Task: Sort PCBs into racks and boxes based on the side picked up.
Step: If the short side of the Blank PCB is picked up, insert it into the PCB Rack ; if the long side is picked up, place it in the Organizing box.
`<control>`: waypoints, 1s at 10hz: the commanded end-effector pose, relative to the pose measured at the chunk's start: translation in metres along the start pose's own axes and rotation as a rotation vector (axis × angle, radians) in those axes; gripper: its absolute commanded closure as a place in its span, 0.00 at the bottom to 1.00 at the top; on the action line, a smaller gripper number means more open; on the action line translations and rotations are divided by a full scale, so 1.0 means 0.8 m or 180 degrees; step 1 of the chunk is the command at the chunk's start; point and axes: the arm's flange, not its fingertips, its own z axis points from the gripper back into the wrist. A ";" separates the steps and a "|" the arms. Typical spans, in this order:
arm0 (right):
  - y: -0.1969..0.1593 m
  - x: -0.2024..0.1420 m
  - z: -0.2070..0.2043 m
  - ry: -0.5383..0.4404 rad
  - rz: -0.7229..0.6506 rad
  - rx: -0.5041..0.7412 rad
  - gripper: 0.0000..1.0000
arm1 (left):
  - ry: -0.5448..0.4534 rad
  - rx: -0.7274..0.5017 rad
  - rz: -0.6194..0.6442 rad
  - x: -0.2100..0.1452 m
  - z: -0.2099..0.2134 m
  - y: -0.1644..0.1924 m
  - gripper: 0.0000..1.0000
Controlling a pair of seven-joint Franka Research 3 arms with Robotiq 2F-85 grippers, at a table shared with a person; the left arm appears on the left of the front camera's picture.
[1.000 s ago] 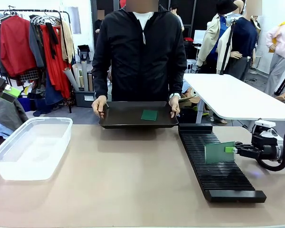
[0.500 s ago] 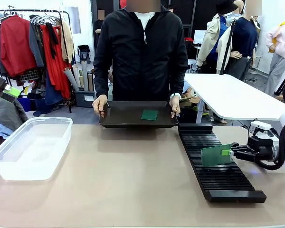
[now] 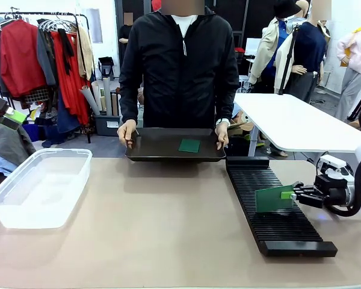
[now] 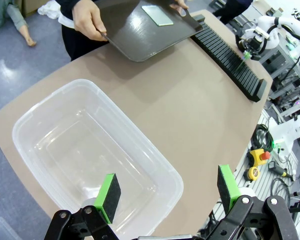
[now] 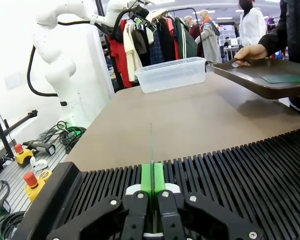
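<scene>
Right wrist view: right gripper (image 5: 152, 182) pinched board (image 5: 151, 142) upright between its fingers for a rack (image 5: 250, 170) slot; left gripper (image 4: 168, 190) stood wide over tub (image 4: 80, 140).

The PCB (image 3: 269, 198) is green, the rack (image 3: 289, 232) black, the box (image 3: 30, 217) clear, the tray (image 3: 168, 158) dark.

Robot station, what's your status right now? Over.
Right tool shut on PCB, upright at the rack. Left tool open above the box. Another PCB on person's tray. Nothing blocking.

Fingers (image 4: 108, 196) spread wide above clear box (image 4: 140, 135) (rounded corners) — rack (image 4: 230, 62), tray (image 4: 135, 35) beyond
</scene>
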 end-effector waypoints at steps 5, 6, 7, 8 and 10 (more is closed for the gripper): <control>0.013 -0.015 0.008 0.0204 0.0063 -0.0110 1.00 | -0.0014 -0.0022 0.0008 -0.001 0.000 -0.002 0.00; 0.005 -0.006 0.004 0.0009 0.0035 -0.0043 1.00 | -0.0014 -0.0022 0.0008 -0.001 0.000 -0.002 0.00; 0.005 -0.006 0.004 0.0009 0.0035 -0.0043 1.00 | -0.0014 -0.0022 0.0008 -0.001 0.000 -0.002 0.00; 0.005 -0.006 0.004 0.0009 0.0035 -0.0043 1.00 | -0.0014 -0.0022 0.0008 -0.001 0.000 -0.002 0.00; 0.005 -0.006 0.004 0.0009 0.0035 -0.0043 1.00 | -0.0014 -0.0022 0.0008 -0.001 0.000 -0.002 0.00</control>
